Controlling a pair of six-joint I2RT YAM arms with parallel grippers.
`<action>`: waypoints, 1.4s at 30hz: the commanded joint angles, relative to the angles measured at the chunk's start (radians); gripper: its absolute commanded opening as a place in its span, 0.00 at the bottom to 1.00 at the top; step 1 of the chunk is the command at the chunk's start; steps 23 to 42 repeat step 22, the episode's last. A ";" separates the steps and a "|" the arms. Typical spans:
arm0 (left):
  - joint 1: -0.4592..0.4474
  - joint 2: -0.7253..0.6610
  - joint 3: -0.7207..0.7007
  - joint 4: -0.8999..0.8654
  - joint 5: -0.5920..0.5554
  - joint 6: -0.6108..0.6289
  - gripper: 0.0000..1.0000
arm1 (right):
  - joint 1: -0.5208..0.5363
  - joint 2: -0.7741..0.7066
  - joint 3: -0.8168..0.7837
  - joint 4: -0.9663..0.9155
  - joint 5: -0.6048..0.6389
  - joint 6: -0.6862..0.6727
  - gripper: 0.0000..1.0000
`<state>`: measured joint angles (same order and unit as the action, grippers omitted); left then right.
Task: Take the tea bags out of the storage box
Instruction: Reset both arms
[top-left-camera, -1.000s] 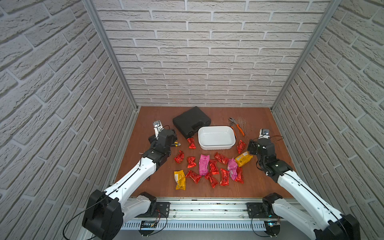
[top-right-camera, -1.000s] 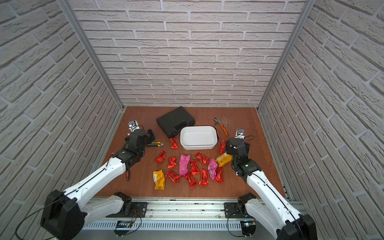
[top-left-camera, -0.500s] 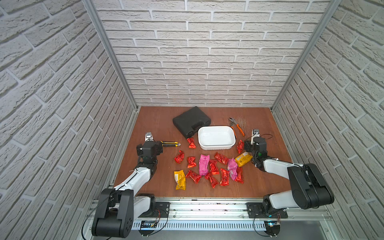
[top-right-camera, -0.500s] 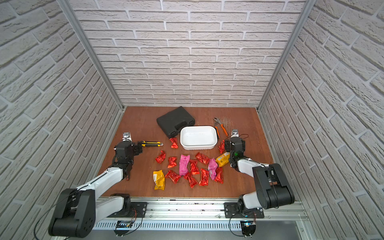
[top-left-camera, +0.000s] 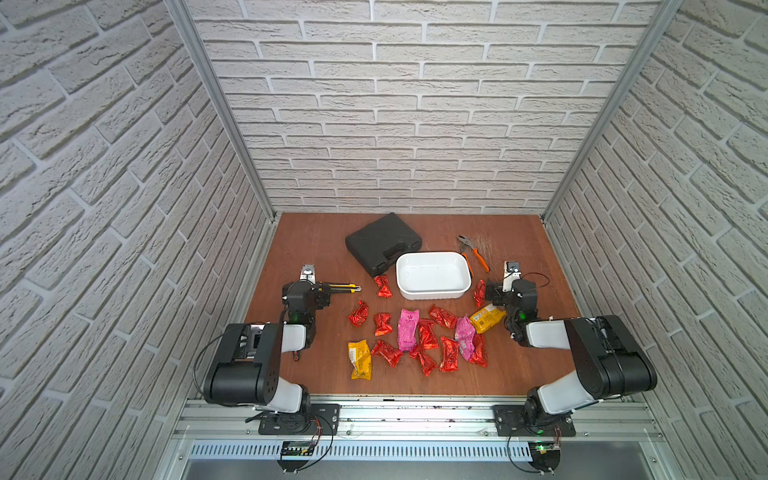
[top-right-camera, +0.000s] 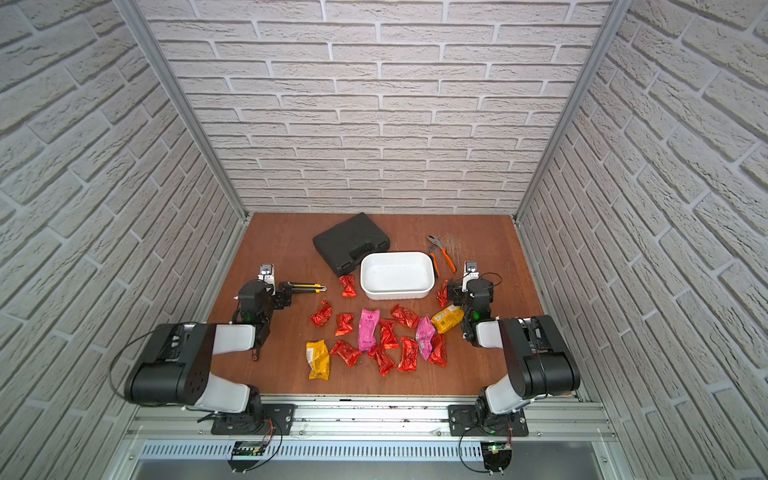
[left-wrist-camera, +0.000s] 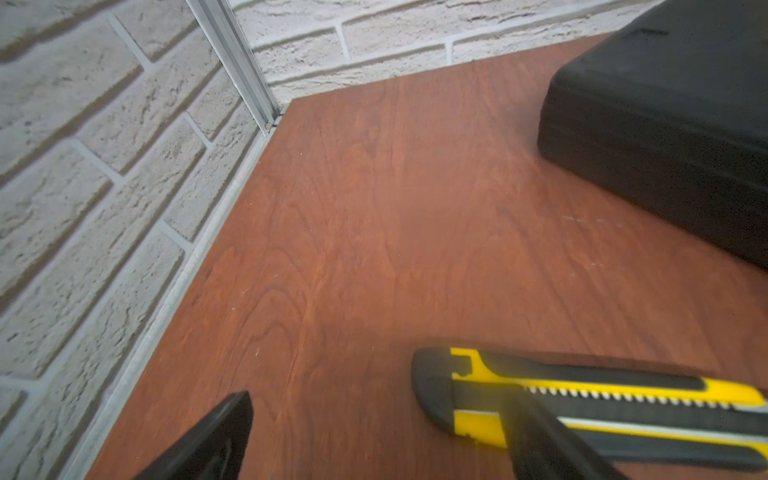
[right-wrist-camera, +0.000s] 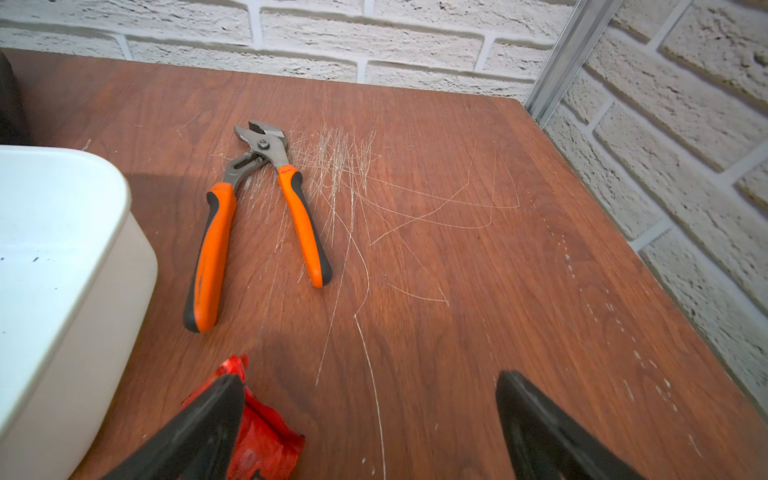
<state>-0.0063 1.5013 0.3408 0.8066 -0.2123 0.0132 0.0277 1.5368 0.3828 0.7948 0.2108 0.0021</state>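
Note:
The white storage box (top-left-camera: 432, 294) (top-right-camera: 395, 294) stands mid-table with nothing inside; its corner shows in the right wrist view (right-wrist-camera: 95, 316). The tea bags lie on the wood in front of it: several red ones, two pink ones (top-left-camera: 408, 334), a yellow one (top-left-camera: 360, 359) and another yellow one (top-left-camera: 486, 319). My right gripper (top-left-camera: 496, 293) (right-wrist-camera: 370, 380) is open just right of the box, bare wood between its fingers, one finger over a red tea bag (right-wrist-camera: 266, 436). My left gripper (top-left-camera: 320, 291) (left-wrist-camera: 382, 411) is open at the left, holding nothing.
A yellow-black utility knife (top-left-camera: 343, 287) (left-wrist-camera: 582, 407) lies beside my left gripper. A black hard case (top-left-camera: 383, 243) sits behind the box. Orange-handled pliers (top-left-camera: 473, 251) (right-wrist-camera: 257, 208) lie at its back right. Brick walls close three sides.
Both arms have folded back toward the front rail, bringing the grippers low beside the box and knife. The right gripper's jaws have widened.

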 joint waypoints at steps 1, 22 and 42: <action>0.039 0.042 0.048 0.048 -0.005 -0.053 0.98 | -0.005 -0.019 0.012 0.047 -0.012 0.002 0.99; 0.062 0.050 0.040 0.086 0.029 -0.061 0.99 | -0.006 -0.020 0.009 0.049 -0.013 0.001 0.99; 0.062 0.050 0.040 0.086 0.029 -0.061 0.99 | -0.006 -0.020 0.009 0.049 -0.013 0.001 0.99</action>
